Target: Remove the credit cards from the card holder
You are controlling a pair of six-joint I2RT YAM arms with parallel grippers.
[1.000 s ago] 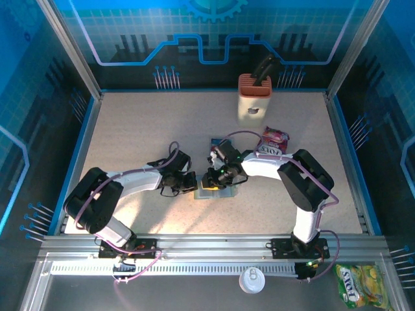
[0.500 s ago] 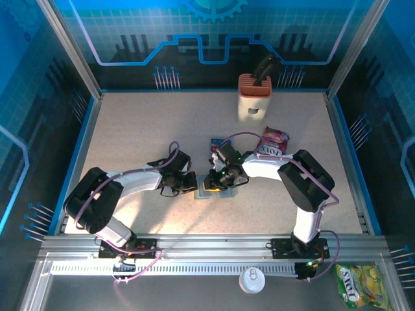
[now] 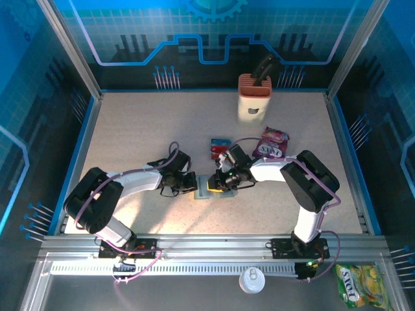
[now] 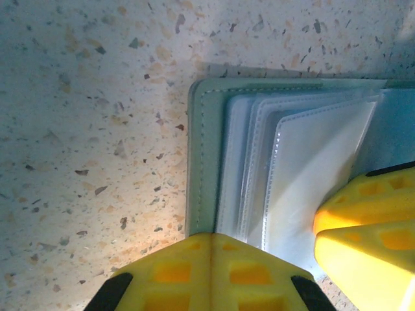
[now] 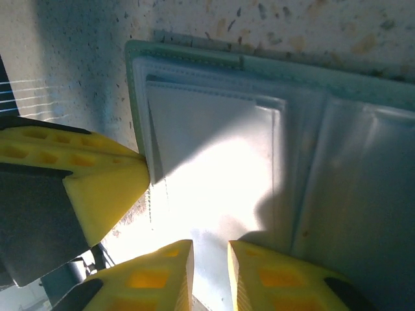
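"Right arm's wrist has swung rightward, baring the blue card point(image 3: 220, 148) behind it."
"Grippers?"
"Both arms reach low to mid-table. Left gripper point(image 4: 211, 251): fingers together at the open card holder point(image 4: 207, 162)'s edge. Right gripper point(image 5: 207, 259): nearly together over its clear sleeves; I cannot tell if it pinches one."
"Surroundings?"
"Speckled table point(image 3: 142, 129), blue walls. Bare room left and front; snack packet point(image 3: 272, 141) behind."

card holder point(image 4: 292, 155) 1 | credit card point(image 3: 220, 148) 1 | block point(image 3: 254, 98) 1 | purple packet point(image 3: 273, 142) 1 | green packet point(image 3: 356, 285) 1
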